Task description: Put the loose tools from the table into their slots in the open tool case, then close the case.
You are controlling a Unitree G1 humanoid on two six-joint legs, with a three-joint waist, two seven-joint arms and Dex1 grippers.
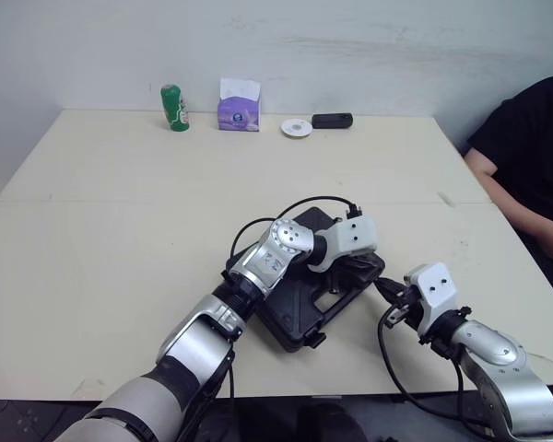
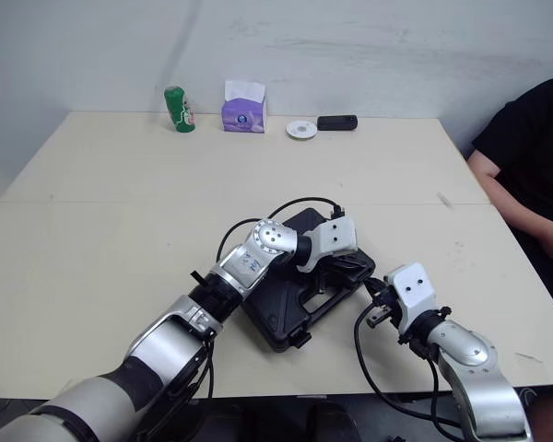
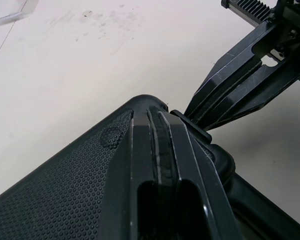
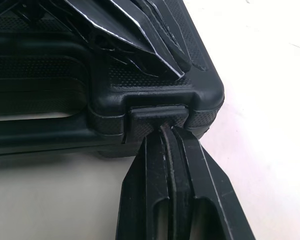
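The black tool case [image 1: 290, 318] lies with its lid down on the table, near the front edge. My left gripper [image 1: 355, 267] is shut, and its fingertips [image 3: 160, 112] rest on the lid at the case's right corner. My right gripper [image 1: 389, 293] comes in from the right, also shut. Its tips [image 4: 162, 127] touch the small latch [image 4: 157, 114] on that corner's side wall. The left gripper's fingers [image 4: 140, 40] lie across the lid just above the latch. No loose tools are in sight on the table.
Along the far edge stand a green can [image 1: 174, 108], a purple tissue pack [image 1: 239, 111], a white disc [image 1: 297, 127] and a black device [image 1: 332, 121]. A person in a black shirt [image 1: 525, 157] sits at the table's right side.
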